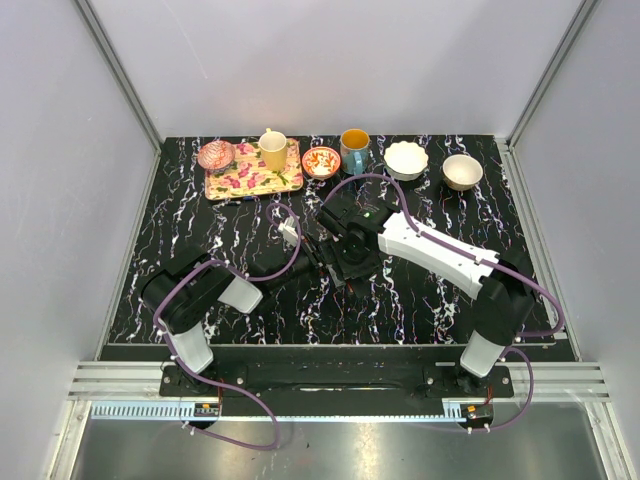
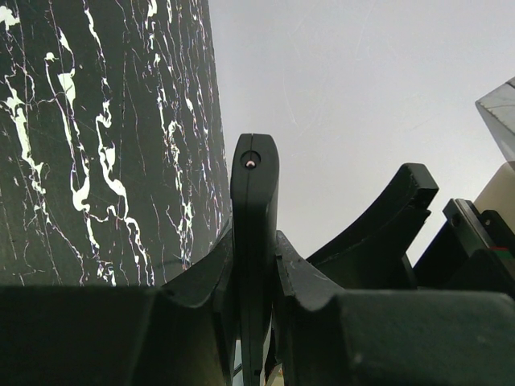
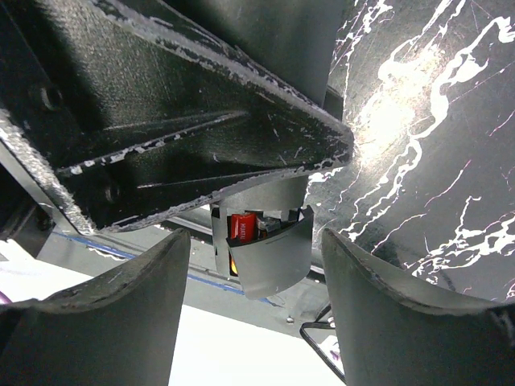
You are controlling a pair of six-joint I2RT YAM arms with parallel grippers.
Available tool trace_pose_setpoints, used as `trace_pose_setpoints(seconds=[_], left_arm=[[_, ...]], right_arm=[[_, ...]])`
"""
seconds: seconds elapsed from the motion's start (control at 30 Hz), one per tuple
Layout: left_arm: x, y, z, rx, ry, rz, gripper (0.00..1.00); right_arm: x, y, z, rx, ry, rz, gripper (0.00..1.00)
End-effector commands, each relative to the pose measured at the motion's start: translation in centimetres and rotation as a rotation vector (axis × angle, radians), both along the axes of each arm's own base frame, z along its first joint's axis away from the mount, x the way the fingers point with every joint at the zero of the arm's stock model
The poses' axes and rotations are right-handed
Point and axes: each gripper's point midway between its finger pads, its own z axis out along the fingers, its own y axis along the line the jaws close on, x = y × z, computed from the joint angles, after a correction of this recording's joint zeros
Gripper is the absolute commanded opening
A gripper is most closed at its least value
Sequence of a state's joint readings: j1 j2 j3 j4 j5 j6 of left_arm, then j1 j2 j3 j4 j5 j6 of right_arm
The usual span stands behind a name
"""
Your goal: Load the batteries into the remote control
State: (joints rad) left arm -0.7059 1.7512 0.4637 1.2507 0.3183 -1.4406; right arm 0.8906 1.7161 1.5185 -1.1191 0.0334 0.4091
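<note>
The remote control (image 2: 254, 185), a slim black bar, stands edge-on between my left gripper's (image 2: 254, 238) fingers, which are shut on it; a small reddish dot marks its tip. In the right wrist view its other end (image 3: 269, 253) hangs with the battery compartment uncovered and a red battery (image 3: 243, 227) inside. My right gripper (image 3: 256, 241) is open around that end, both fingers apart from it. From the top camera the two grippers (image 1: 335, 248) meet over the middle of the table, and the remote control is hard to make out between them.
Along the back edge stand a floral tray (image 1: 235, 180) with a pink bowl (image 1: 215, 154) and a yellow cup (image 1: 272, 148), a red patterned dish (image 1: 321, 161), a blue mug (image 1: 354, 148), a white bowl (image 1: 406, 158) and a beige bowl (image 1: 462, 171).
</note>
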Motion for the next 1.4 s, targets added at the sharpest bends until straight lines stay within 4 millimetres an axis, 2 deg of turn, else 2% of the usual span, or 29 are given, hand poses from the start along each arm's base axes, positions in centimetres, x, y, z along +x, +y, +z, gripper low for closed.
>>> trace_pose_setpoints(seconds=[0.0, 0.13, 0.37, 0.43, 0.5, 0.6, 0.63, 0.67, 0.73, 0.77, 0.83, 0.87, 0.93, 0.97, 1.0, 1.03, 1.07, 1.1, 1.13, 1.17, 1.2, 1.23, 1.27, 1.3, 1.37], left_arm=[[-0.4, 0.3, 9.0, -0.238, -0.277, 0.004, 0.0], [-0.4, 0.3, 9.0, -0.242, -0.278, 0.002, 0.0], [-0.3, 0.5, 8.7, -0.238, -0.273, 0.01, 0.0], [-0.4, 0.5, 8.8, -0.241, -0.274, 0.008, 0.0], [-0.4, 0.6, 8.9, -0.244, -0.275, 0.012, 0.0], [-0.5, 0.9, 9.4, -0.258, -0.28, 0.014, 0.0], [-0.6, 0.9, 9.5, -0.261, -0.278, 0.012, 0.0], [-0.6, 1.1, 9.7, -0.267, -0.28, 0.014, 0.0], [-0.6, 1.4, 9.9, -0.273, -0.278, 0.019, 0.0], [-0.7, 1.5, 10.0, -0.275, -0.277, 0.02, 0.0], [-0.7, 1.6, 10.1, -0.284, -0.275, 0.022, 0.0], [-0.8, 1.7, 10.3, -0.291, -0.277, 0.021, 0.0], [-0.9, 1.8, 10.6, -0.306, -0.273, 0.022, 0.0], [-1.0, 1.9, 10.8, -0.313, -0.277, 0.021, 0.0], [-1.1, 2.0, 10.9, -0.317, -0.279, 0.022, 0.0], [-1.1, 2.1, 11.1, -0.321, -0.284, 0.023, 0.0], [-1.2, 2.1, 11.2, -0.322, -0.285, 0.022, 0.0], [-1.3, 2.1, 11.3, -0.323, -0.286, 0.022, 0.0], [-1.3, 2.2, 11.5, -0.329, -0.288, 0.021, 0.0], [-1.4, 2.2, 11.7, -0.333, -0.29, 0.02, 0.0], [-1.4, 2.3, 11.8, -0.334, -0.292, 0.017, 0.0], [-1.5, 2.3, 12.1, -0.339, -0.299, 0.015, 0.0], [-1.6, 2.4, 12.3, -0.341, -0.3, 0.015, 0.0], [-1.6, 2.4, 12.4, -0.343, -0.303, 0.013, 0.0], [-1.7, 2.5, 12.5, -0.342, -0.306, 0.011, 0.0]], right_arm=[[0.5, 0.9, 2.0, 0.056, -0.05, -0.006, 0.72], [0.7, 1.1, 3.5, 0.089, -0.078, -0.018, 0.73], [0.8, 1.9, 7.9, 0.201, -0.132, -0.035, 0.76], [1.0, 1.6, 9.0, 0.208, -0.162, -0.049, 0.77], [1.6, 0.7, 10.9, 0.232, -0.231, -0.086, 0.78], [2.6, -1.3, 12.3, 0.274, -0.287, -0.173, 0.82], [3.6, -2.5, 12.3, 0.292, -0.296, -0.226, 0.82], [3.0, -3.4, 11.8, 0.329, -0.267, -0.262, 0.82], [3.9, -3.6, 12.1, 0.43, -0.281, -0.308, 0.83], [3.7, -4.6, 11.3, 0.464, -0.254, -0.359, 0.83], [4.4, -4.8, 11.2, 0.523, -0.269, -0.392, 0.83], [4.0, -5.3, 10.3, 0.542, -0.241, -0.415, 0.84], [4.6, -5.2, 10.1, 0.606, -0.245, -0.435, 0.84], [3.7, -5.2, 9.3, 0.642, -0.206, -0.447, 0.84], [4.7, -5.3, 9.9, 0.704, -0.234, -0.46, 0.84], [4.6, -5.2, 9.8, 0.744, -0.229, -0.464, 0.85], [3.5, -4.9, 9.0, 0.8, -0.164, -0.461, 0.86], [4.4, -4.8, 9.7, 0.874, -0.188, -0.463, 0.86], [4.4, -4.7, 9.8, 0.918, -0.174, -0.465, 0.86], [3.3, -4.3, 8.7, 0.966, -0.093, -0.474, 0.87], [3.9, -3.8, 9.8, 1.045, -0.124, -0.442, 0.87], [4.1, -4.0, 9.8, 1.079, -0.118, -0.457, 0.87], [3.4, -3.8, 8.8, 1.112, -0.055, -0.473, 0.87], [4.0, -3.6, 9.9, 1.177, -0.096, -0.441, 0.86], [3.8, -3.3, 9.9, 1.251, -0.072, -0.432, 0.86]])
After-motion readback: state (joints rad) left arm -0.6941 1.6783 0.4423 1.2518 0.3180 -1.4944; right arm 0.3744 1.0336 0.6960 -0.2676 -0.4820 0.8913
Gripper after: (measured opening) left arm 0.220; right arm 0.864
